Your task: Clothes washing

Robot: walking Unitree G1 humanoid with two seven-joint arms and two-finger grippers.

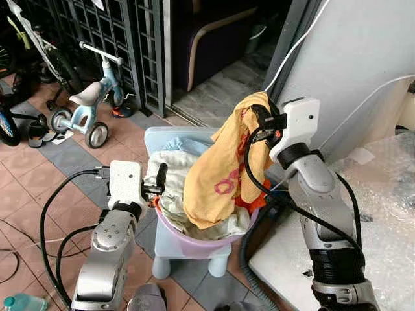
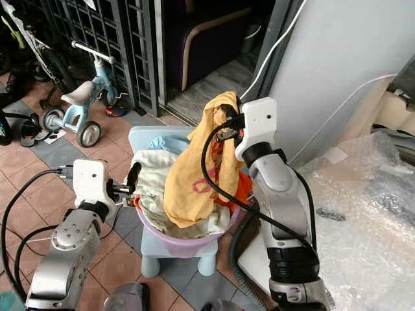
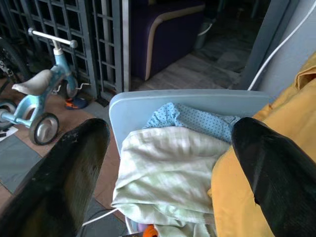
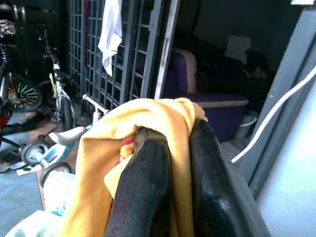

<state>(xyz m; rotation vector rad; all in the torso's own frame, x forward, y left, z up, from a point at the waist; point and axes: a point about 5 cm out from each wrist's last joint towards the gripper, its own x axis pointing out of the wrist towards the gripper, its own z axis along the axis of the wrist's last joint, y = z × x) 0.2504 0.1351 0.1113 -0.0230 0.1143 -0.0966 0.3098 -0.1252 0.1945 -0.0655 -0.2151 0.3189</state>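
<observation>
Laundry fills a purple basin (image 1: 194, 245) that sits on a pale blue plastic chair (image 1: 170, 249). Above it, the right tool (image 4: 180, 163) is clamped on a yellow garment (image 1: 214, 175), which hangs from its fingers down over the pile, toward 12 o'clock of the basin's centre. At 9 o'clock of the basin, the left tool (image 3: 168, 163) hovers with fingers spread wide, facing a white cloth (image 3: 168, 173) and a blue dotted cloth (image 3: 192, 121). A child's balance bike (image 1: 87, 107) stands on the tiled floor (image 1: 39, 175) at 10 o'clock.
</observation>
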